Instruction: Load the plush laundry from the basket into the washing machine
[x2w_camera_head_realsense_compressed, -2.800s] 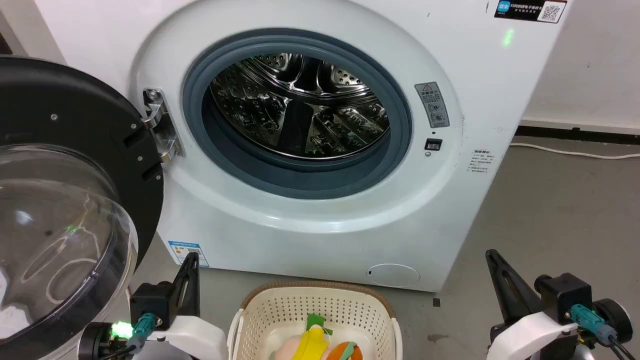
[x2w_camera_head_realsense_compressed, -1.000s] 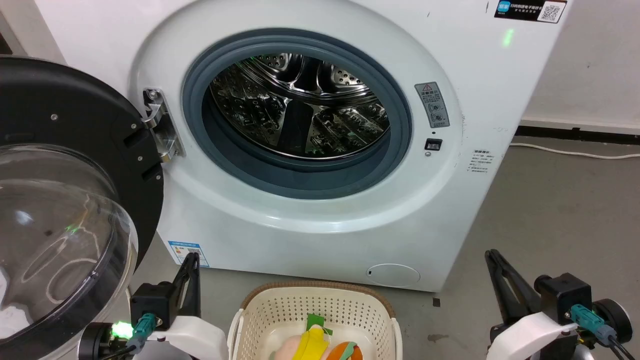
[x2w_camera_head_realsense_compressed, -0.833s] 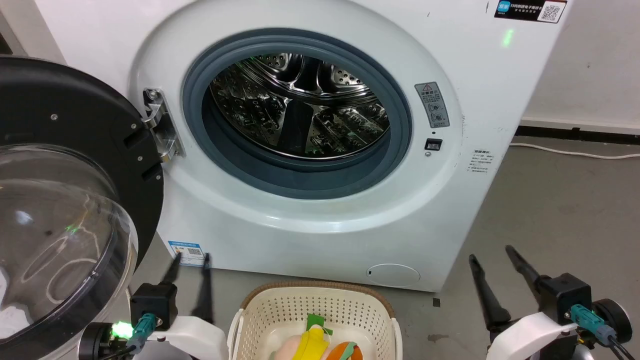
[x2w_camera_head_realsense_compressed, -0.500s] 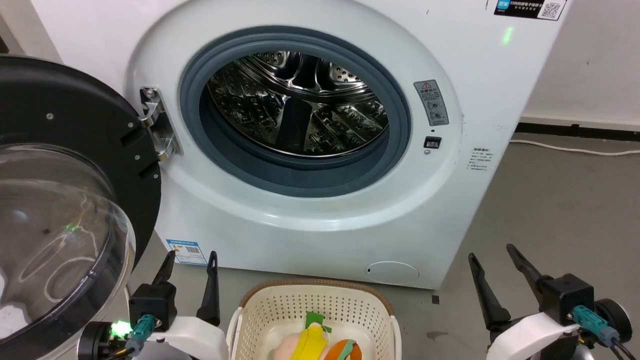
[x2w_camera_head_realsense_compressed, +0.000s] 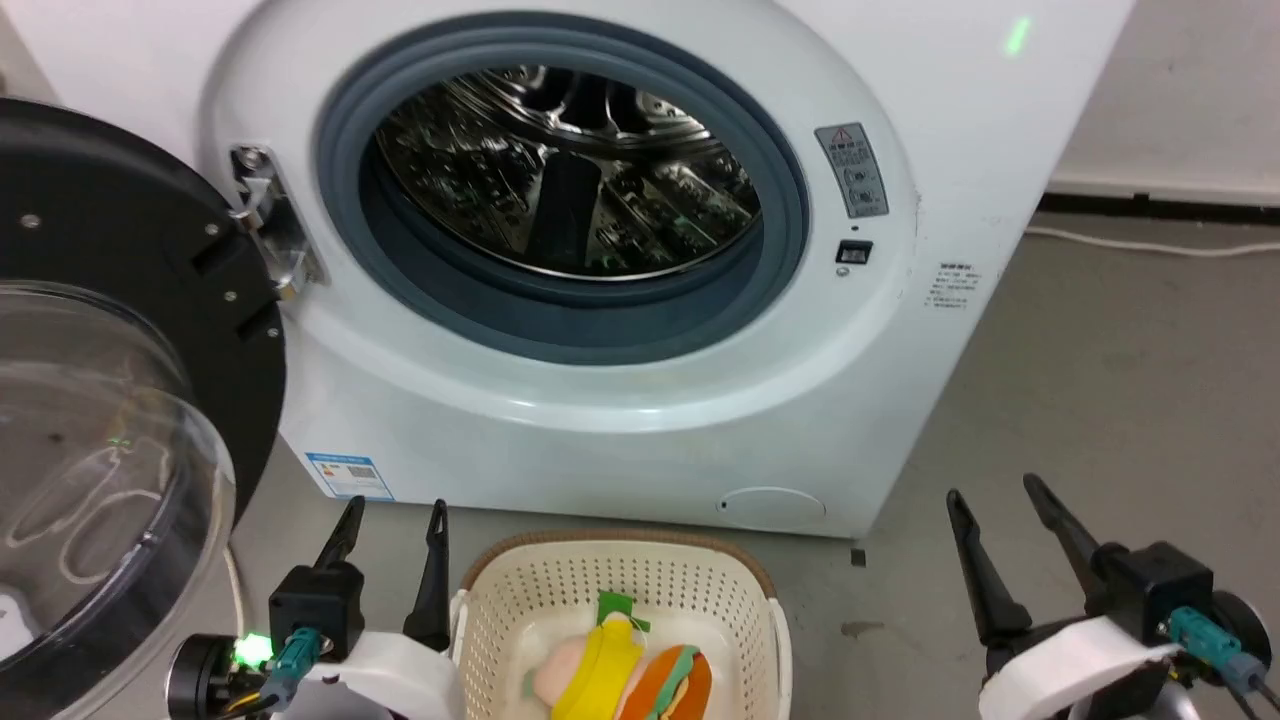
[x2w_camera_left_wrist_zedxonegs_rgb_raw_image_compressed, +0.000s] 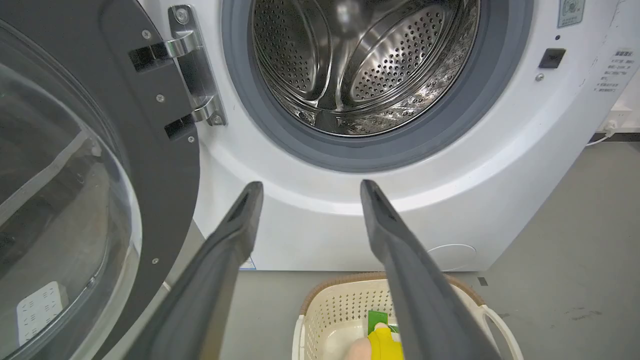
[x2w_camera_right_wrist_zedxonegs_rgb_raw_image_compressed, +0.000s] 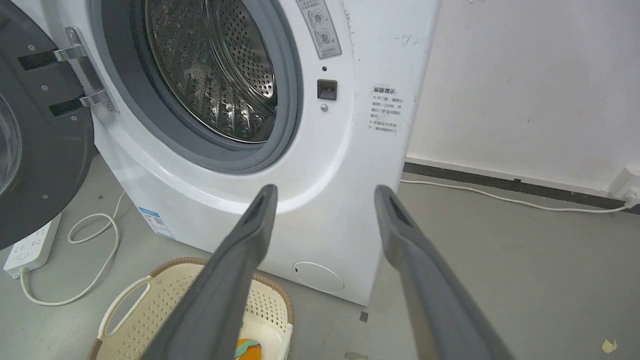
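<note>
— Washer (x2w_camera_head_realsense_compressed: 900, 150) right before us, door (x2w_camera_head_realsense_compressed: 120, 250) swung wide on our left; what else do we see around it?
— Grey floor (x2w_camera_head_realsense_compressed: 1100, 380), a white wall (x2w_camera_right_wrist_zedxonegs_rgb_raw_image_compressed: 525, 75) to the right with a cable (x2w_camera_head_realsense_compressed: 1150, 245) along its foot, and below the door a power strip (x2w_camera_right_wrist_zedxonegs_rgb_raw_image_compressed: 30, 247) with a looped cord (x2w_camera_right_wrist_zedxonegs_rgb_raw_image_compressed: 95, 250). The door's dome (x2w_camera_head_realsense_compressed: 90, 450) bulges near our left gripper (x2w_camera_head_realsense_compressed: 396, 507).
— And the laundry?
— In the basket (x2w_camera_head_realsense_compressed: 620, 590), which stands on the floor just before the washer, between our arms: the figure (x2w_camera_head_realsense_compressed: 600, 670) on the left, touching the burger (x2w_camera_head_realsense_compressed: 675, 685) on the right.
— Our two grippers?
— The left one sits beside the basket's left rim, its fingers (x2w_camera_head_realsense_compressed: 432, 575) spread apart, gripping nothing; the right gripper (x2w_camera_head_realsense_compressed: 991, 490) hangs well off to the basket's right over the floor, likewise spread and holding nothing.
— What can't we make out?
— The head view cuts off the basket's near end and the lower parts of figure and burger; in each wrist view a finger crosses the basket and hides part of them. The washer's labels (x2w_camera_head_realsense_compressed: 850, 170) are too small for us to read.
</note>
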